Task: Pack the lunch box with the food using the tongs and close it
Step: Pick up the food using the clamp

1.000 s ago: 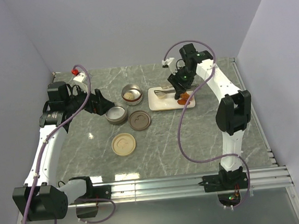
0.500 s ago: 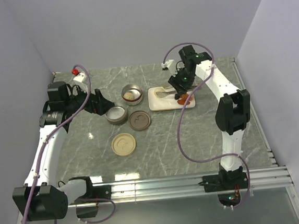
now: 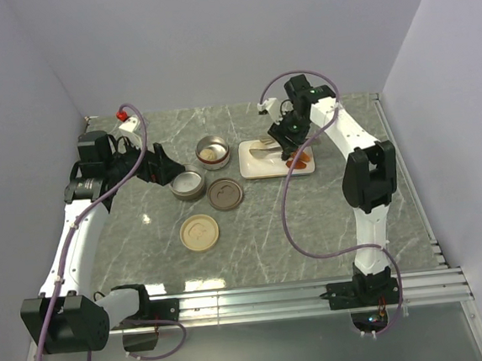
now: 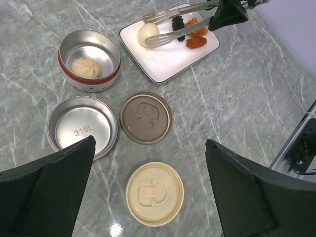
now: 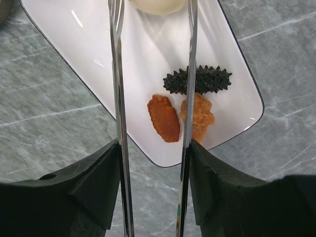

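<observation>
R tool is clamped on the tongs, 1 finger pressed vs the outside of each arm, over the near end of the white plate. Tongs arms stand apart, running out across the plate; tips sit either side of a cream ball at the plate's far end. Can't tell if they touch it.

Also on the plate: black spiky lump, under the right arm in the wrist view, and 2 orange chunks side by side just beside it.

2nd cream ball lies inside the red-banded steel bowl, left of the plate. Near it on the worktop: shallow steel tray marked 316L, brown lid, cream lid, all apart from each other.

L tool hangs above the tray and lids w/ fingers spread wide, holding nothing.
</observation>
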Motion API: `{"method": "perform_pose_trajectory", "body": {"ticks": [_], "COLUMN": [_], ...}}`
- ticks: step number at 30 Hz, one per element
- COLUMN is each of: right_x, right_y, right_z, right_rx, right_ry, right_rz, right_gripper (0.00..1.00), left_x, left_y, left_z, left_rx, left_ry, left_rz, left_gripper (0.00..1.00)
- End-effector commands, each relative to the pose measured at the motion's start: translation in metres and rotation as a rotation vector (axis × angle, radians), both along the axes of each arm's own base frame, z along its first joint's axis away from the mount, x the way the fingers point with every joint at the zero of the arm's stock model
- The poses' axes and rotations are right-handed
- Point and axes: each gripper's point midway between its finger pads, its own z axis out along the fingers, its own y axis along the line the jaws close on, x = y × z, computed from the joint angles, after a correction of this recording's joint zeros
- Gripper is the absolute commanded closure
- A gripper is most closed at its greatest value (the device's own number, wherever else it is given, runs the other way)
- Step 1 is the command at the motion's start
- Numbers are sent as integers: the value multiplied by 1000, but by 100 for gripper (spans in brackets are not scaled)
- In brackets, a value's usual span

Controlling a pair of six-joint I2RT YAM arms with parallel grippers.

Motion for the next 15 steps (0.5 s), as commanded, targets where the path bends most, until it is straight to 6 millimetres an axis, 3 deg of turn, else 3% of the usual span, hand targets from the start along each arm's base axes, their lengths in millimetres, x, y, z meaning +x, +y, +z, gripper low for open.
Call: {"method": "perform_pose_trajectory", "body": {"ticks": [1,15], "right_x": [13,4], "right_y": [12,11], "right_z": [13,7], "right_rx": [9,-10], "right_ry": [-63,-33], "right_rz": [20,32], "right_gripper": [40,47], "left_x": [2,3], "left_y": [-3,-3], "left_z": [20,19], "left_rx": [-16,-13], "left_ry": [-47,-48], "left_rz": [-17,-19], "left_gripper": [1,1]}}
